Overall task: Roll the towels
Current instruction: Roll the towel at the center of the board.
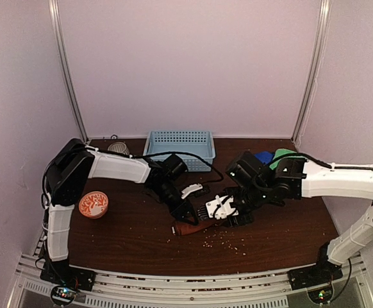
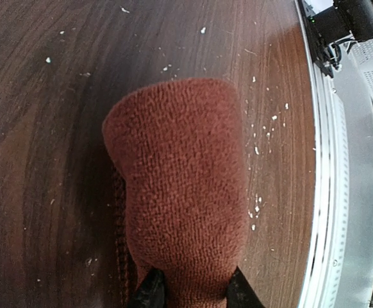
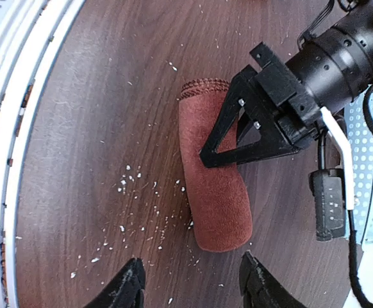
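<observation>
The rust-red towel (image 1: pixel 190 228) lies as a short roll on the dark wooden table (image 1: pixel 129 247), near its middle. In the left wrist view the roll (image 2: pixel 180 179) fills the space between my left gripper's (image 2: pixel 196 292) black fingertips (image 2: pixel 153 290), which press into its sides. The right wrist view shows that same left gripper (image 3: pixel 238 138) straddling the roll (image 3: pixel 215 199). My right gripper (image 3: pixel 193 282) is open, and the roll's near end lies just beyond its tips, untouched. A blue towel (image 1: pixel 263 156) and a green towel (image 1: pixel 282 155) lie at the back right, partly hidden by the right arm.
A light blue lattice basket (image 1: pixel 180 146) stands at the back centre. The orange-and-white bowl (image 1: pixel 93 204) sits at the left, by the left arm. White crumbs (image 1: pixel 222 240) are scattered in front of the roll. The table's metal front rail (image 2: pixel 340 192) runs close by.
</observation>
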`<state>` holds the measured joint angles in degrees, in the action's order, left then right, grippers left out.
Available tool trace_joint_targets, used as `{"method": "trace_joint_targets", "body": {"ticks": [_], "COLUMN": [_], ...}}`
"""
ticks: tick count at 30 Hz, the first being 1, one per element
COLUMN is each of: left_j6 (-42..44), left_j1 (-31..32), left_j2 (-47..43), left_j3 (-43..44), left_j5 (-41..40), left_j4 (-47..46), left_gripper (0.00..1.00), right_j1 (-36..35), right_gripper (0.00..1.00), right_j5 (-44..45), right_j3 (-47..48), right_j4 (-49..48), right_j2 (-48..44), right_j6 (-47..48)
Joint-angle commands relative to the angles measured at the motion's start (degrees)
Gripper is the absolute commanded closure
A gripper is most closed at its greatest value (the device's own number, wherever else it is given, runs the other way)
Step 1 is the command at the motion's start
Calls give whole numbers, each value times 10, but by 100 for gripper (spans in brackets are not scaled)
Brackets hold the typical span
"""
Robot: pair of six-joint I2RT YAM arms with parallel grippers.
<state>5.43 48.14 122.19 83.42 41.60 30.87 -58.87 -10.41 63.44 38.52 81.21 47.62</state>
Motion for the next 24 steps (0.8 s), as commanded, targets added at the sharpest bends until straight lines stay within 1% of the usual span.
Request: {"method": "trace_joint_targets", "body": {"ticks": [1, 8, 11, 14, 16, 21, 24], "left_j6": [-4, -1, 0, 1, 2, 7, 7], "left_j1": [-1, 0, -1, -1, -1, -3, -5], "left_j2": [46, 43, 46, 51, 51, 40, 18], "left_j3": [-15, -13, -13, -13, -12, -10, -14], "left_j5": [-6, -11, -14, -12, -14, -18, -29], "left_j4": [38, 43, 43, 43, 45, 60, 60], "left_gripper": [73, 73, 72, 72, 72, 72, 70], "right_j1": [-4, -4, -4, -4, -4, -3, -3], "right_gripper": [46, 42, 41, 42, 45, 57, 59], "right_j5": [67, 74, 71, 77, 88, 80, 70], "right_j3": [-25, -55, -64, -61, -60, -52, -48], "right_j4": [-105, -167, -203, -215, -221, -208, -194], "right_j2": [34, 101, 121, 148, 166, 197, 213], "right_j6": [28, 41, 37, 42, 47, 44, 45]}}
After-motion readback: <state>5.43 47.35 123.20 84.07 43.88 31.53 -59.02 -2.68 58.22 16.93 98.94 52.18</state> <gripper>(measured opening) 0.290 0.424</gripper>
